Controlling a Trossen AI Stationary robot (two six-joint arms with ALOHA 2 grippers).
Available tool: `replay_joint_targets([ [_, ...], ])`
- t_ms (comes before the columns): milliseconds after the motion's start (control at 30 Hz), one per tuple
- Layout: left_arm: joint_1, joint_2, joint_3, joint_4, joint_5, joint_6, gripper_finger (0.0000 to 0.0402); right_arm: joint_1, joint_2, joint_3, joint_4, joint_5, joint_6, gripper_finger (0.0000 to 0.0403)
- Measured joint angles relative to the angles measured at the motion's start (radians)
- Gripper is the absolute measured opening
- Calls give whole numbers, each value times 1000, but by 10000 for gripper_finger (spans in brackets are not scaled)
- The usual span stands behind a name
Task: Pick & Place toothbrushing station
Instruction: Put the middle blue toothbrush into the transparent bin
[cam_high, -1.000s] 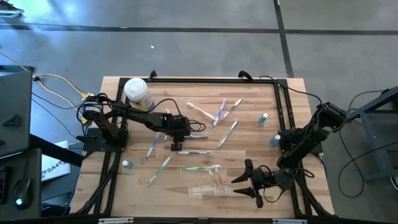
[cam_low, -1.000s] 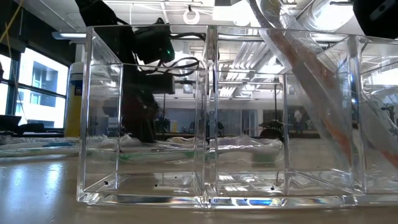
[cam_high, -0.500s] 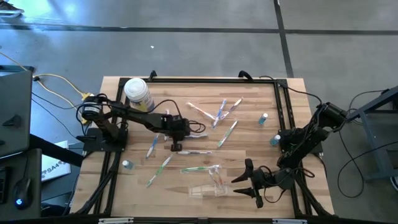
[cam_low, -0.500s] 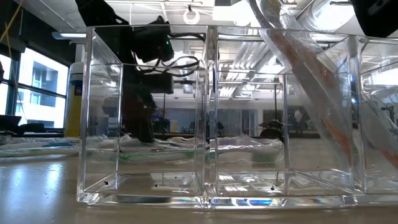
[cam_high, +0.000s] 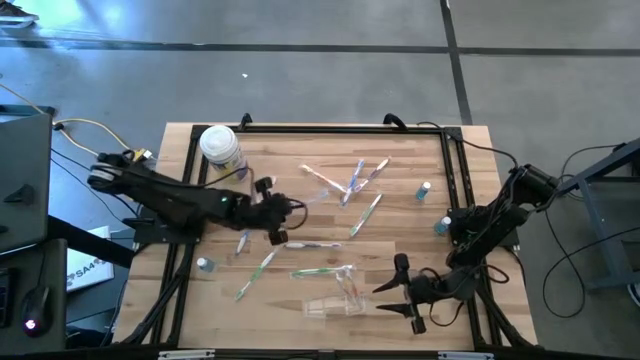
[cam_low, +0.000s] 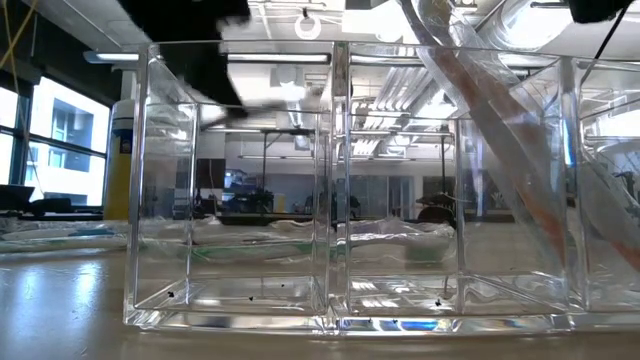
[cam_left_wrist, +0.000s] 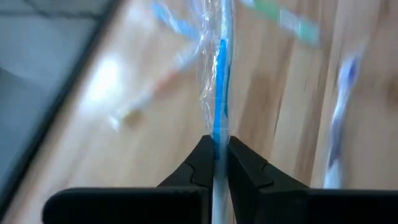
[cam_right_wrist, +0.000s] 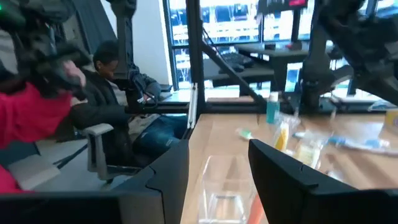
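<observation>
My left gripper (cam_high: 283, 213) hangs over the table's left middle, shut on a blue toothbrush (cam_left_wrist: 219, 81) in a clear wrapper. Several other wrapped toothbrushes (cam_high: 355, 182) lie flat on the wooden table (cam_high: 400, 160). The clear compartmented holder (cam_high: 338, 296) rests near the front edge and fills the low view (cam_low: 340, 190), where a wrapped brush (cam_low: 500, 150) leans in its right compartment. My right gripper (cam_high: 383, 297) is level beside the holder's right side, open. In the right wrist view the holder (cam_right_wrist: 222, 183) lies ahead between the fingers. I cannot tell whether they touch it. My left gripper pinches the wrapped toothbrush's handle (cam_left_wrist: 218, 134) between its two fingertips (cam_left_wrist: 202, 155). It comes slanting down from the table's left. The brush runs along the fingers and sticks out ahead of them, lifted clear of the table.
A white-lidded jar with a yellow label (cam_high: 222, 150) stands at the far left. Small blue bottles with white caps stand at the right (cam_high: 425, 190) (cam_high: 443, 225) and near left (cam_high: 205, 265). Black rails (cam_high: 455, 170) frame the table. A seated person (cam_right_wrist: 99, 93) shows in the room beyond.
My left gripper has risen from the table and drawn back a little toward the left edge, turning as it went. It carries the wrapped toothbrush up clear of the wood. In the low view the arm has lifted away from behind the holder.
</observation>
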Motion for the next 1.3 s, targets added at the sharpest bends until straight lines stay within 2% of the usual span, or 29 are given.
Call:
replay_joint_targets([
  [133,-138,-33,51,19,-208,-61,17,1,-25,0,30,1,-71,159],
  [200,-217,-31,79,51,-293,-41,17,5,-38,0,30,0,-95,159],
  [367,-409,24,133,277,-486,164,17,7,-69,0,30,-5,-155,159],
  [433,-471,57,153,425,-517,282,17,7,-82,0,33,-28,-177,159],
  [567,-537,146,182,711,-501,440,17,7,-85,1,96,-89,-287,160],
  [733,-541,285,233,907,-464,522,17,4,-85,43,103,-98,-371,189],
  [1067,-530,500,477,920,-390,574,17,-59,-85,165,-22,-79,-416,295],
  [1300,-506,538,518,895,-365,570,17,-61,-84,219,-28,-91,-475,309],
])
